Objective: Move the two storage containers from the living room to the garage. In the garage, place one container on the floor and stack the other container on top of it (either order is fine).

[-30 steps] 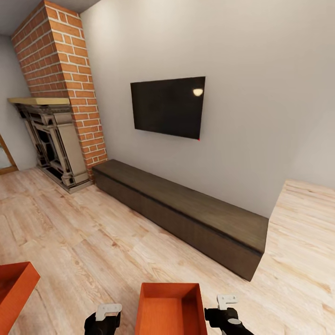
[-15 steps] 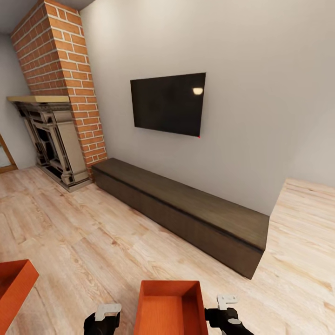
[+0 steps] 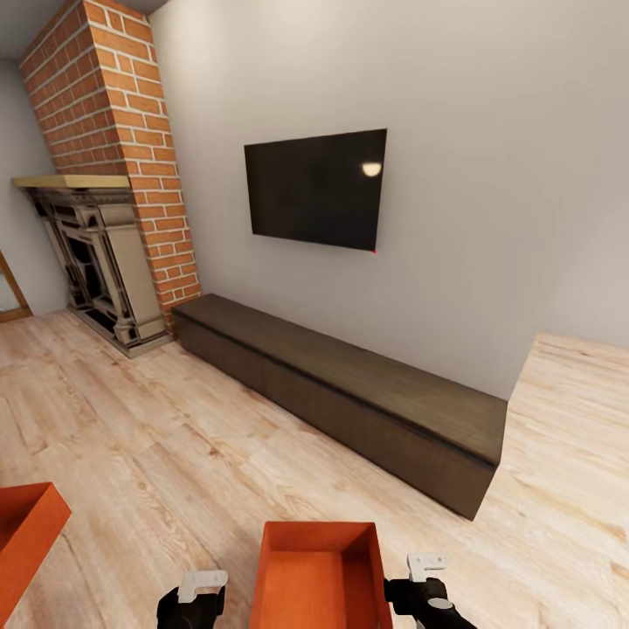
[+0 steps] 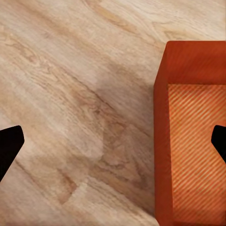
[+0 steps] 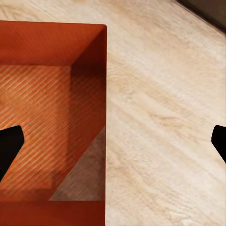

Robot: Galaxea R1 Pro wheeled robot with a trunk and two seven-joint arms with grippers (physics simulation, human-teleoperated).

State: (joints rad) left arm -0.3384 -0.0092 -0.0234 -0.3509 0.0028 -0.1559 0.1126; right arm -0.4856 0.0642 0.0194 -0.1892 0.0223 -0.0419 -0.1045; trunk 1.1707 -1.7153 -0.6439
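Storage containers are both in the living room, on or just above the wood-plank floor point(image 3: 175, 437), well short of the garage. Taking the long dark cabinet point(image 3: 349, 393) as landmark: the brick chimney point(image 3: 114, 148) and fireplace point(image 3: 96, 262) stand at its far-left end, the black TV point(image 3: 314, 188) hangs on the wall above it, and the nearer container point(image 3: 319, 577) sits in front of it, close to the robot. The second container point(image 3: 26, 533) lies farther left of that one.

The left claw point(image 3: 196, 590) and right claw point(image 3: 428, 577) flank the nearer container, each straddling a long wall with its jaws spread wide, gripping nothing.

This looks like the pick-up step for the first tub. Next, both claws should probably pinch their walls evenly, then lift level before driving off.
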